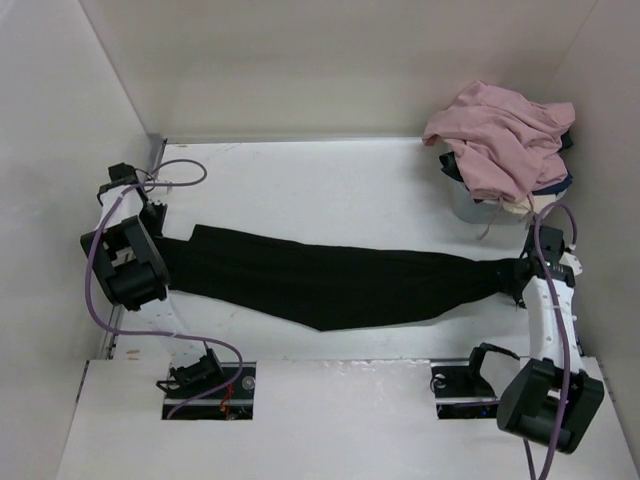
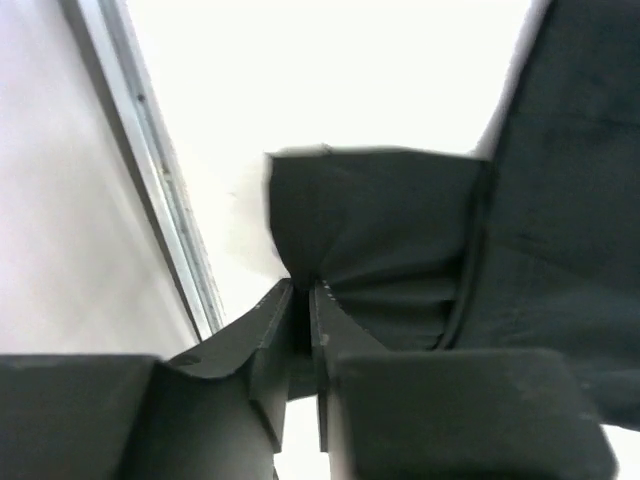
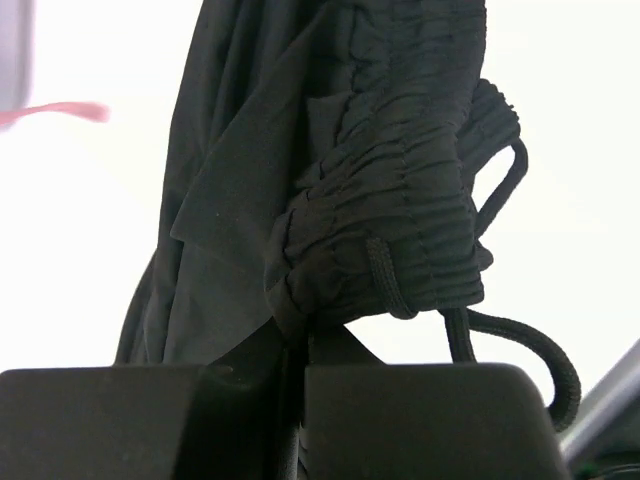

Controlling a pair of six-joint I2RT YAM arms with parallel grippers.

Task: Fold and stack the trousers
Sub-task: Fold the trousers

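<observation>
The black trousers (image 1: 330, 280) stretch across the white table from left to right, sagging toward the near edge in the middle. My left gripper (image 1: 165, 243) is shut on the leg end at the left; the left wrist view shows the cloth (image 2: 380, 230) pinched between the jaws (image 2: 303, 290). My right gripper (image 1: 520, 270) is shut on the gathered elastic waistband (image 3: 400, 200) at the right, with its black drawstring (image 3: 520, 350) hanging loose beside the jaws (image 3: 305, 325).
A dusty-pink garment (image 1: 500, 135) is heaped over a grey bin (image 1: 472, 205) with navy and cream cloth at the back right. White walls enclose the table. A metal rail (image 2: 160, 170) runs along the left edge.
</observation>
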